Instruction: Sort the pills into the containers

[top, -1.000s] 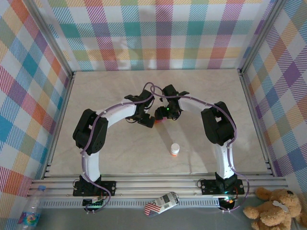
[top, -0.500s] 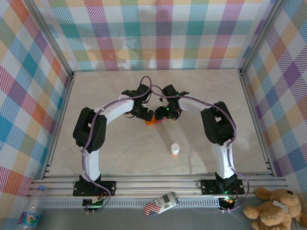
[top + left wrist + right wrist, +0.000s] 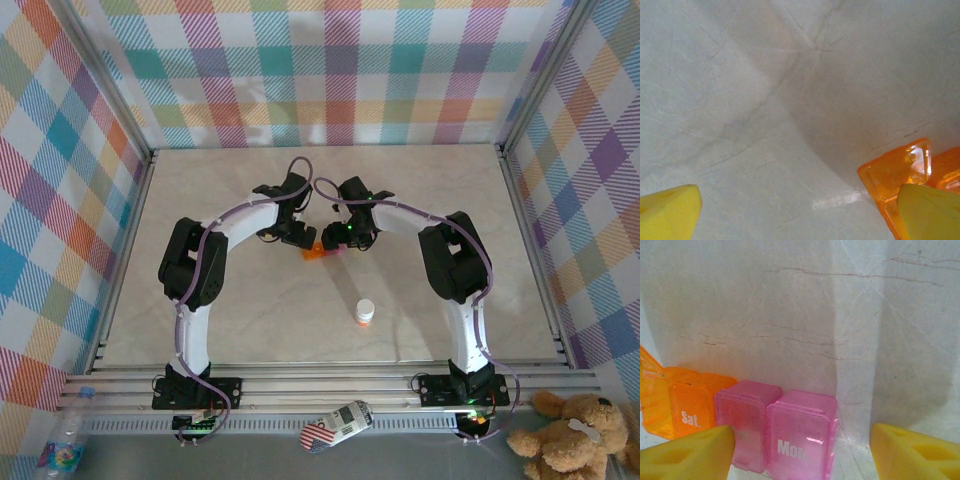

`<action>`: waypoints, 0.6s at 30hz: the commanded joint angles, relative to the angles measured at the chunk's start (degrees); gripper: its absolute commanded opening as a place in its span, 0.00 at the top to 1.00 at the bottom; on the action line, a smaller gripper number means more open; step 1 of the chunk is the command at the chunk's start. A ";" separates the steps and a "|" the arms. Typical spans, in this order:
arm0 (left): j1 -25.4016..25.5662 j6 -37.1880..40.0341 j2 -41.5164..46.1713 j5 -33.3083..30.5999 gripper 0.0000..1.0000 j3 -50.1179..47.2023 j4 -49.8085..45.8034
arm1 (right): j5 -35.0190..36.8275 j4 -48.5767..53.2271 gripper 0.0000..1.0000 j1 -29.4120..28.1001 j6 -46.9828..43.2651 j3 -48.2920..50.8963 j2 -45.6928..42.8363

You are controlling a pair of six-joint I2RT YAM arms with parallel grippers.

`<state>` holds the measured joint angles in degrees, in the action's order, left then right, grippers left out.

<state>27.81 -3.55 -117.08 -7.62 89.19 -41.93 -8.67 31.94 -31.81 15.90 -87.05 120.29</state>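
Note:
The containers (image 3: pixel 322 250) lie mid-table as a short strip, with an orange box at the left end and pink ones beside it. In the right wrist view the pink "Mon." box (image 3: pixel 802 435), a second pink box (image 3: pixel 742 422) and the orange "Sat." box (image 3: pixel 690 412) stand in a row. My right gripper (image 3: pixel 800 455) is open and straddles the pink boxes, with a gap at its right finger. My left gripper (image 3: pixel 800 215) is open over bare table, and the orange box (image 3: pixel 895 172), lid up, sits by its right fingertip (image 3: pixel 930 210). The pills are hidden from view.
A small round orange bottle with a white cap (image 3: pixel 365 312) stands upright nearer the front, right of centre. Aluminium rails (image 3: pixel 330 380) border the table and plaid walls enclose it. A teddy bear (image 3: pixel 575 430) and a water bottle (image 3: pixel 65 440) lie outside the front rail.
My left gripper has drawn back and up-left off the strip, uncovering the orange box. The right arm has stayed put.

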 commanded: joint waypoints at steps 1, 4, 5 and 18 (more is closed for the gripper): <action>-1.13 -0.11 -0.72 -0.06 0.00 1.77 -0.78 | 0.06 0.60 0.29 -0.11 0.71 1.37 2.89; -1.68 -0.44 -0.75 0.02 0.00 1.61 -0.39 | 0.05 0.64 0.29 -0.18 0.75 1.44 2.83; -1.79 -0.57 -0.63 0.23 0.00 1.48 -0.23 | -0.03 0.66 0.29 -0.13 0.87 1.44 2.82; -3.29 -1.99 -0.94 1.70 0.00 0.96 1.13 | -0.36 0.68 0.29 -0.18 1.36 1.53 3.04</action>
<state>25.06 -4.80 -117.25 -6.50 89.21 -41.23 -8.73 31.94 -31.81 16.21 -87.05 120.29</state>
